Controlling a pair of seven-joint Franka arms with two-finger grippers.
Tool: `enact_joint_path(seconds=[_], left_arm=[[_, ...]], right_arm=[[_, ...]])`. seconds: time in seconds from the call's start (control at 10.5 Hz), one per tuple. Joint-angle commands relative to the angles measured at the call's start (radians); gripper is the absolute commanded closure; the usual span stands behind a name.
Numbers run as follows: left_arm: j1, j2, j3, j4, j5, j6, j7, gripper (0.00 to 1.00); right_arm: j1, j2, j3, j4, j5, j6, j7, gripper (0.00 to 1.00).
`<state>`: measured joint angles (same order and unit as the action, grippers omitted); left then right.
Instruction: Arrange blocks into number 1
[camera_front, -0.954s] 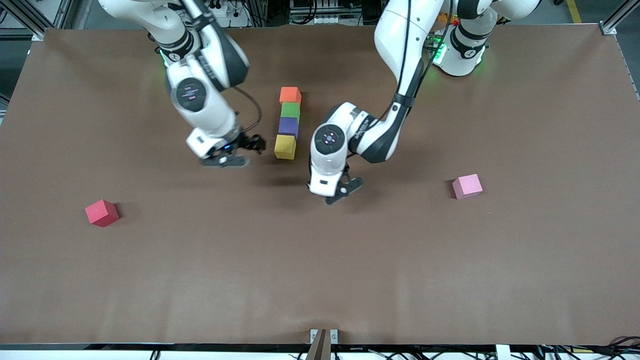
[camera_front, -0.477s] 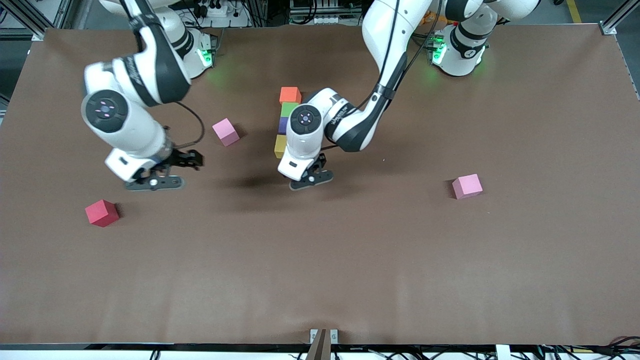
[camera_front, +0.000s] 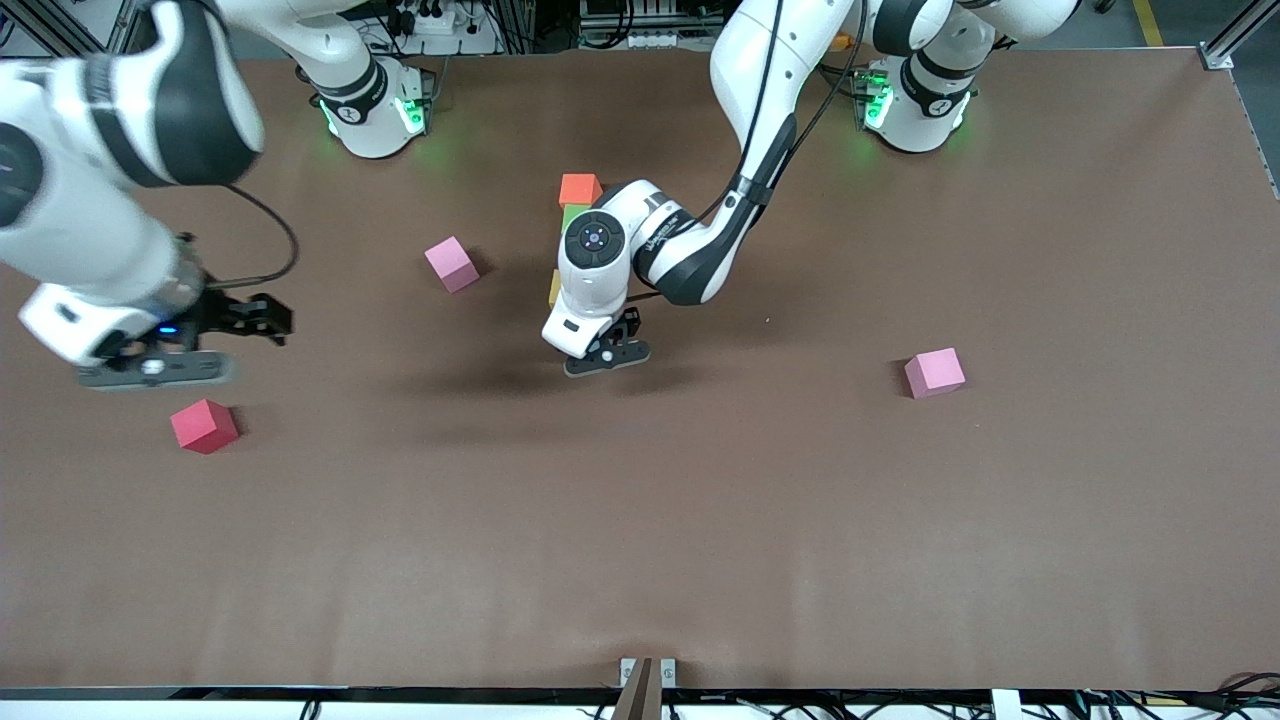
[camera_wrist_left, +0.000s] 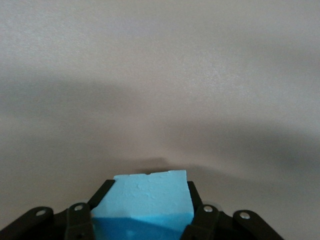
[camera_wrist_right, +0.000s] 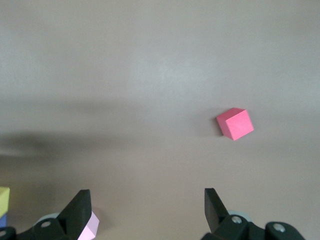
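1. Because the light blue block (camera_wrist_left: 145, 202) sits clamped between the fingers of my left claw (camera_front: 606, 355) and hangs over bare bench (camera_front: 700, 520) just nearer the camera than the column, a crooked descent is my main worry: if I bring it down at a slant, it would land skewed and spoil the straight stroke of the 1.

2. While lowering, I could also nudge the yellow block (camera_front: 553, 288), the column's near end, of which only a sliver shows beside my wrist. A knock there would likely run up the touching blocks.

3. If I let go too high, I judge that the light foam cube may bounce or tip away from the line.

4. My left wrist hides much of the column from the front camera, so I cannot tell how well I am lined up; only the orange block (camera_front: 579, 188) and a bit of the green block (camera_front: 571, 211) show, and the purple one is covered.

5. My left arm reaches from its base across the middle, forearm bent down, claw pointing at the bench.

6. My right claw (camera_front: 215, 340) hangs with fingers wide apart and nothing in them, near the red cube (camera_front: 204, 425) at its end of the bench; that arm is moving away. One pink cube (camera_front: 451, 264) lies beside the column, another pink cube (camera_front: 935, 373) toward my left arm's end.
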<state>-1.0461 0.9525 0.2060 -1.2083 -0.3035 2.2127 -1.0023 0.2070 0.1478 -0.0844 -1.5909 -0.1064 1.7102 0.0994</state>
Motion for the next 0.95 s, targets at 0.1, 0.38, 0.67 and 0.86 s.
enact_joint_path(seconds=[0.1,0.38,0.67,0.86], left_arm=[[-0.029,0.048,0.012,0.05,-0.014,0.036,0.017,1.0],[-0.055,0.051,0.016,0.049,-0.014,0.039,0.014,1.0],[-0.069,0.061,0.019,0.049,-0.014,0.048,0.011,1.0],[-0.071,0.066,0.023,0.047,-0.014,0.053,0.011,1.0]], right_arm=[[-0.047,-0.054,-0.011,0.02,0.062,-0.018,0.17,0.0],[-0.096,-0.06,-0.023,0.087,0.114,-0.087,0.171,0.0],[-0.107,-0.096,-0.026,0.123,0.12,-0.152,0.169,0.0],[-0.112,-0.093,-0.026,0.126,0.12,-0.156,0.151,0.0]])
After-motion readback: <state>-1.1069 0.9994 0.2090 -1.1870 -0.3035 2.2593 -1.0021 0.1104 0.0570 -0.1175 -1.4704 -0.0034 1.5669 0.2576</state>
